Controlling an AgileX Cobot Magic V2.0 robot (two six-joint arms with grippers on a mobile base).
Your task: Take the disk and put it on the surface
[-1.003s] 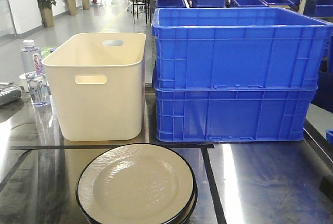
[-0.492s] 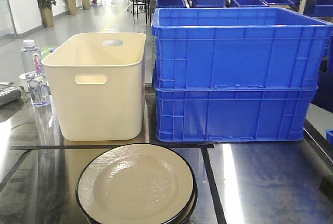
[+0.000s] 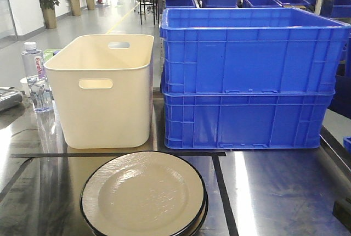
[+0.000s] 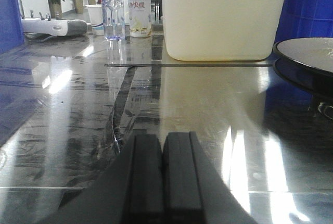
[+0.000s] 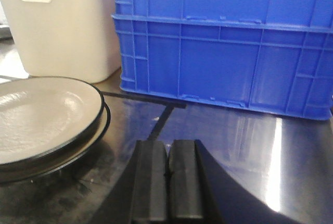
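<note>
Right arm (image 3: 343, 214) lower, disk (image 3: 143, 195) untouched

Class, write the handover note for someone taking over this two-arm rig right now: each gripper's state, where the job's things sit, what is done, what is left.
Left gripper: shut, empty, low over the steel surface.
Right gripper: shut, empty, just right of the plates.
Cream, black-rimmed top plate lies on a second plate, in front of the cream bin and blue crates.
Done: nothing; the stack is untouched.
Left: open a gripper, lift the top plate, set it on bare steel.
</note>
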